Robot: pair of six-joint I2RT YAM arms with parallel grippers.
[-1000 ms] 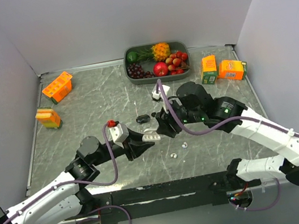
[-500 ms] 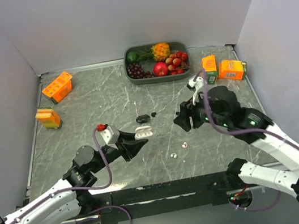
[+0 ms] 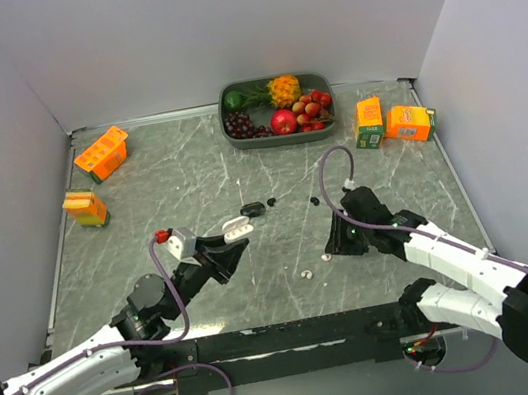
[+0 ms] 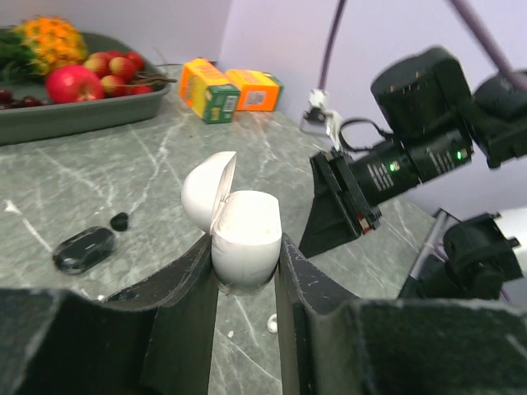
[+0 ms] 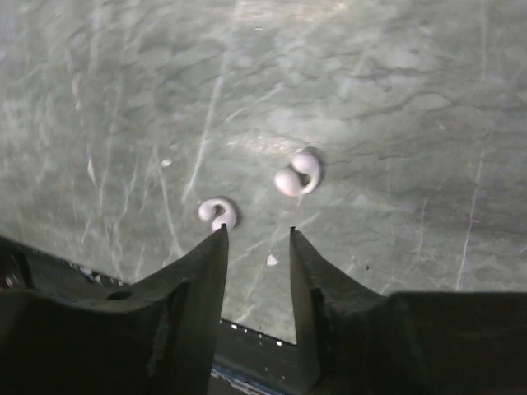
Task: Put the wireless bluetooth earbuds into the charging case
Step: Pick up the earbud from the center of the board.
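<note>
My left gripper (image 4: 245, 251) is shut on the white charging case (image 4: 247, 234), held above the table with its lid (image 4: 206, 189) hinged open. From above, the case (image 3: 236, 226) sits at the tip of the left gripper (image 3: 233, 241). Two white wireless bluetooth earbuds lie on the table: one (image 5: 218, 214) just past my right gripper's left fingertip, the other (image 5: 298, 175) a little farther ahead. The right gripper (image 5: 256, 234) is open and low over the table with nothing between its fingers. In the top view it (image 3: 335, 243) hovers beside the earbuds (image 3: 326, 257) (image 3: 306, 274).
A black case (image 3: 251, 210) and a black earbud (image 3: 271, 200) lie mid-table. Another small black piece (image 3: 313, 200) sits to their right. A fruit tray (image 3: 320, 77) stands at the back, with orange juice boxes at the back right (image 3: 369, 123) and far left (image 3: 101, 154).
The right arm pulled away from the case, swung right, then dropped low over the white earbuds with its jaws narrower. The left gripper drew the case back toward the left.
</note>
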